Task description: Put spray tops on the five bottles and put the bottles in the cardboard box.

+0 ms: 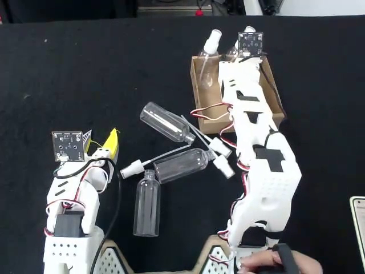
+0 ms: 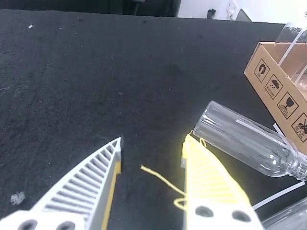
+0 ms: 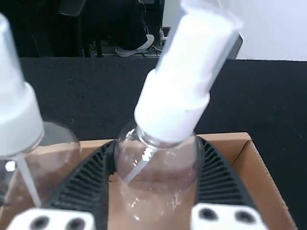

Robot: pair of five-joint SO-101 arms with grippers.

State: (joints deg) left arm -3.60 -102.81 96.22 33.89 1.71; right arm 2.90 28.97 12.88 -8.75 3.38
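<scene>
Going into the box: a capped bottle (image 3: 163, 158), clear with a white spray top, upright and leaning a little, inside the cardboard box (image 3: 259, 158) at its far end. I cannot tell whether it rests on the floor.
Tool on it: my right gripper (image 3: 156, 165) has its black fingers pressed against both sides of that bottle, which I read as a firm pinch.
Neighbour: a second capped bottle (image 1: 208, 57) stands in the same box just beside it. Sideways room looks tight to me, and straight up is the free way out.
Left on the table: an upper bottle (image 1: 166, 123), a middle bottle (image 1: 181, 164) and a near bottle (image 1: 146, 205) lie between the arms. Three loose spray tops lie among them.
Other tool: my left gripper (image 2: 153, 141) is spread wide with nothing between the fingers.
Key relation: the upper bottle lies near the left gripper's tips, base toward them and neck pointing away toward the box side. My left arm is the nearer one.
Room: the black table (image 1: 85, 68) is open beyond the left arm.
</scene>
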